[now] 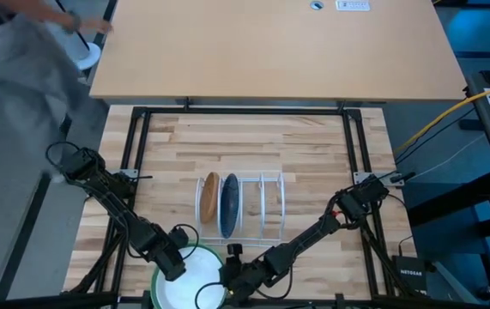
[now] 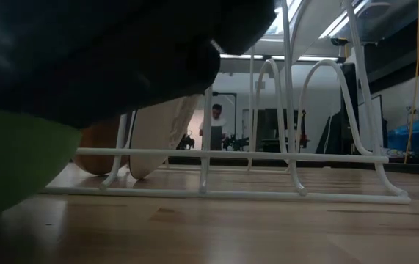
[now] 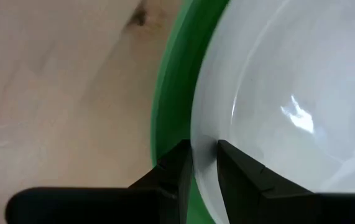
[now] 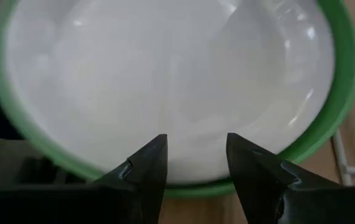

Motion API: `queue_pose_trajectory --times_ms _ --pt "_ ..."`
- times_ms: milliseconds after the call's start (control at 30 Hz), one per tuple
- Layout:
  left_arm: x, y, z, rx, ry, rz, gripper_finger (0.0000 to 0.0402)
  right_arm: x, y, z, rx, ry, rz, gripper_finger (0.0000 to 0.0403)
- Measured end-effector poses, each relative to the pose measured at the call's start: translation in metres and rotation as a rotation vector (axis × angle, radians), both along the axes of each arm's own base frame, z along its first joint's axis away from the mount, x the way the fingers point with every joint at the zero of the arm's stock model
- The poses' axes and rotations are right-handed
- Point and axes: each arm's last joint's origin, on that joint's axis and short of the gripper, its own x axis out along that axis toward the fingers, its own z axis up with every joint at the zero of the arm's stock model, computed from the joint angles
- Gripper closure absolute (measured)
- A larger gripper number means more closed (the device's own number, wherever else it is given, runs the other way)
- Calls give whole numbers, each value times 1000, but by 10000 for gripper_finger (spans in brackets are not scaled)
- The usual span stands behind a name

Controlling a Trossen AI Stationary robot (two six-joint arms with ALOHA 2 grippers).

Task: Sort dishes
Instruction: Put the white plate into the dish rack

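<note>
Two grippers at the near table edge: left gripper point(image 3: 203, 163) part open, astride the rim of the round white plate point(image 1: 189, 283) nested in the round green plate point(image 3: 171, 93); right gripper point(image 4: 196, 158) open, empty, above it. Risk: the thin rim grip slips, or the green plate drags along. Tan-brown plate point(image 1: 209, 199) and dark blue plate point(image 1: 229, 204) stand upright in the white wire rack point(image 1: 270, 206) beyond.

high: straight down | low: table-level | wrists: close, sharing white plate point(image 3: 276, 106)
</note>
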Motion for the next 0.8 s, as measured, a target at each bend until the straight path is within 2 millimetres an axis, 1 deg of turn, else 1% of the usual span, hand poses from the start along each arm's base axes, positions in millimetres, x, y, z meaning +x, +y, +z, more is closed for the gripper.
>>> queue_pose_trajectory --times_ms 133,267,433,500,567,733,800 --pt "2 0 1 -15 -10 -2 335 1 -2 -6 -28 -3 -25 233" --pt "4 2 1 -2 -20 -7 335 2 -3 -6 -47 -20 -37 233" --pt "6 4 -1 18 -31 -68 335 3 -5 -7 -59 -28 -46 233" --pt "7 5 -1 23 -32 -65 337 5 -6 -7 -56 -34 -49 233" --pt "8 7 -1 24 -29 -60 346 5 -6 -8 -56 -38 -50 233" --pt "10 9 -1 32 -28 -77 386 5 -6 -6 -62 -43 -54 233" --pt "9 10 0 36 -25 -77 393 5 -6 -4 -64 -43 -55 233"
